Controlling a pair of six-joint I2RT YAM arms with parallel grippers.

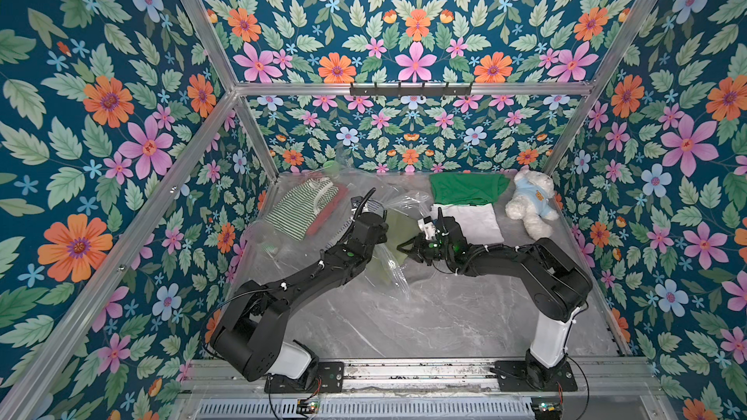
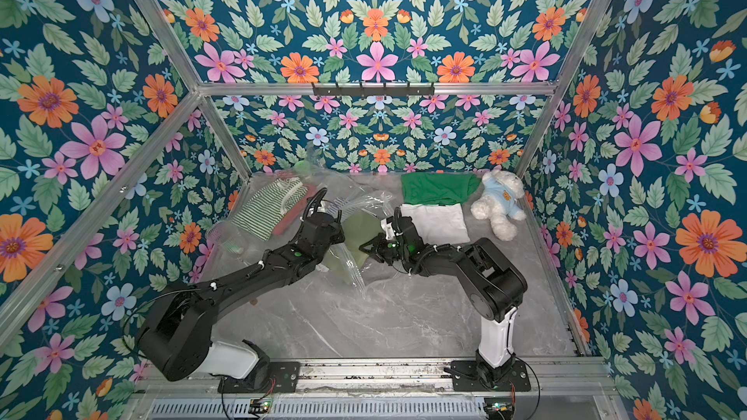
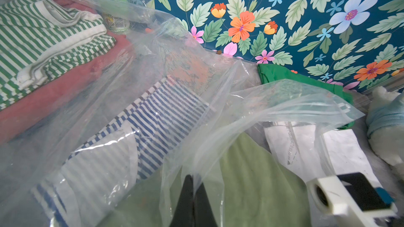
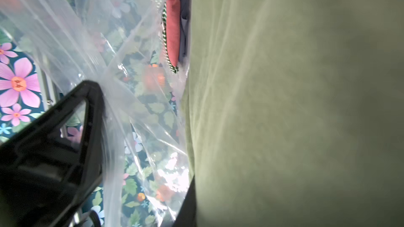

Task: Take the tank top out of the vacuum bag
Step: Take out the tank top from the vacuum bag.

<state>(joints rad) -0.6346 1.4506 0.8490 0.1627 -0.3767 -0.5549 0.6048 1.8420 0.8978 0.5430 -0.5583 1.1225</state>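
The clear, crinkly vacuum bag (image 1: 351, 191) (image 2: 319, 195) lies at the back left of the table. Its open mouth (image 3: 284, 105) is lifted toward the middle. An olive-green tank top (image 1: 398, 224) (image 2: 357, 228) (image 3: 251, 171) (image 4: 284, 105) hangs partly out of that mouth. My left gripper (image 3: 193, 179) (image 1: 384, 216) is shut on a fold of the bag's film at the mouth. From the right, my right gripper (image 1: 403, 247) (image 2: 365, 247) is shut on the tank top's edge. One of its fingers (image 4: 189, 201) shows against the clear film, and the cloth hides the other.
Inside the bag lie a green-striped shirt (image 1: 295, 212), a red garment (image 1: 323, 216) and a blue-striped one (image 3: 153, 114). At the back right are a folded green shirt (image 1: 465, 189), a folded white cloth (image 1: 475, 222) and a white teddy bear (image 1: 529, 204). Patterned walls close in three sides.
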